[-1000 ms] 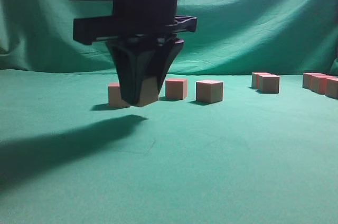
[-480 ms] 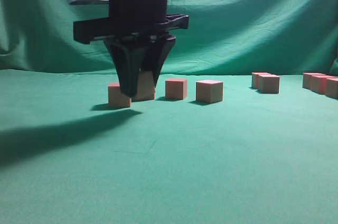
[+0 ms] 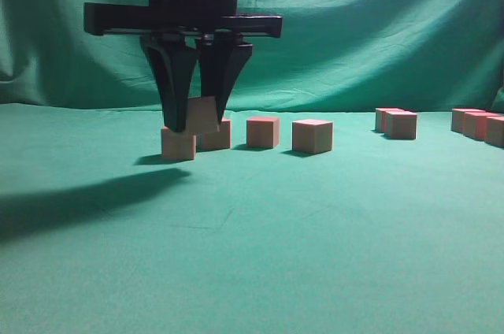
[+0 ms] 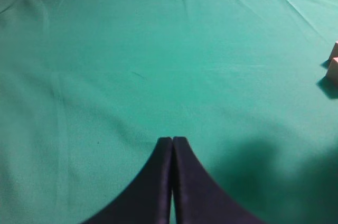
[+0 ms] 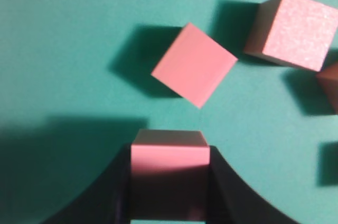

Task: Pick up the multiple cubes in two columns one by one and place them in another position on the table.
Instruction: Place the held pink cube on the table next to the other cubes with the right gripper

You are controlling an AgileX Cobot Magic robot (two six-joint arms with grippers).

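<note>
Up comes the right hand (image 3: 195, 119), clamped on a matte pinkish-tan cube (image 3: 202, 115), clear of the tabletop (image 3: 315, 224) below it.

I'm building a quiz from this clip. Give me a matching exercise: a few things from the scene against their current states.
Things:
1. right gripper
2. left gripper
3. held cube
4. table

States:
A. covered in green cloth
B. jaws pressed together, nothing between them
C. lifted off the cloth, between two dark fingers
D. clamped on a cube

Pairs: 1-D, 2-B, 3-C, 4-A
</note>
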